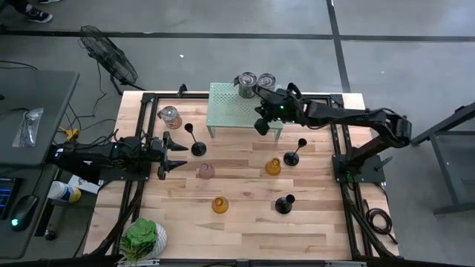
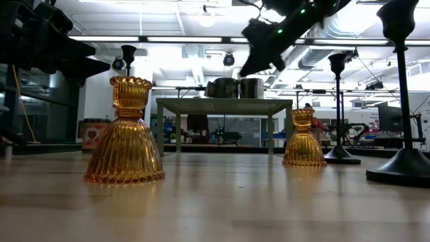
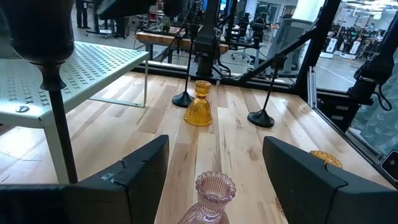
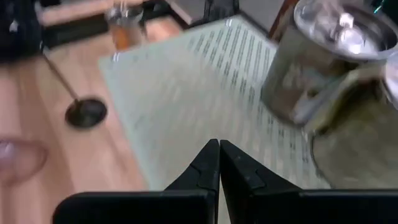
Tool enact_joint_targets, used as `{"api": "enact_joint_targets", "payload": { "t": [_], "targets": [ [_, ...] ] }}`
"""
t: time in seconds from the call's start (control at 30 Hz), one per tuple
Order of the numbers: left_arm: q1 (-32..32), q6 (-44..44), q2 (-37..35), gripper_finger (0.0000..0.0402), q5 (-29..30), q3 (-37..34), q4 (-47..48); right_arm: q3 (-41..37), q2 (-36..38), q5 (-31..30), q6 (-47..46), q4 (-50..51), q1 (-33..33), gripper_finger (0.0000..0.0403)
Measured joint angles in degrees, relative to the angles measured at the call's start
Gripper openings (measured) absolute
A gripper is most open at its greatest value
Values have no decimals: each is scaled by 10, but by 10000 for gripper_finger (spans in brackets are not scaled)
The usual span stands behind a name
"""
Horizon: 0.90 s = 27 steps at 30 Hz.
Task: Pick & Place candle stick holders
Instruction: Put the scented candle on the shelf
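only your left wrist view shows the ribbed pink holder [image 3: 211, 199] between the left gripper [image 3: 214, 177]'s wide jaws; the right gripper [image 4: 219, 163] is pinched closed, empty.

Two metal pots [image 1: 254, 82] crowd the perforated stand's [image 1: 226, 104] far right corner — its left part lies bare. Below, scattered candle stick holders [image 1: 273, 167] leave wide wooden gaps — the tabletop [image 1: 245, 230] nearest the front lies free but for a potted plant at the left.
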<state>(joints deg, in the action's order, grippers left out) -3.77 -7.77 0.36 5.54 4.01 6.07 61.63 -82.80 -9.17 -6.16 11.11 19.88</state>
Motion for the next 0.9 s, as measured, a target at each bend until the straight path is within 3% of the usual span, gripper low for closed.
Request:
{"api": "enact_joint_targets", "payload": {
  "t": [0.3, 0.9],
  "targets": [
    [0, 0, 0, 255, 0, 0, 0, -3, 83, 56, 4, 123, -16, 3],
    [0, 0, 0, 255, 0, 0, 0, -169, 356, 163, 63, 127, -54, 3]
  ]
}}
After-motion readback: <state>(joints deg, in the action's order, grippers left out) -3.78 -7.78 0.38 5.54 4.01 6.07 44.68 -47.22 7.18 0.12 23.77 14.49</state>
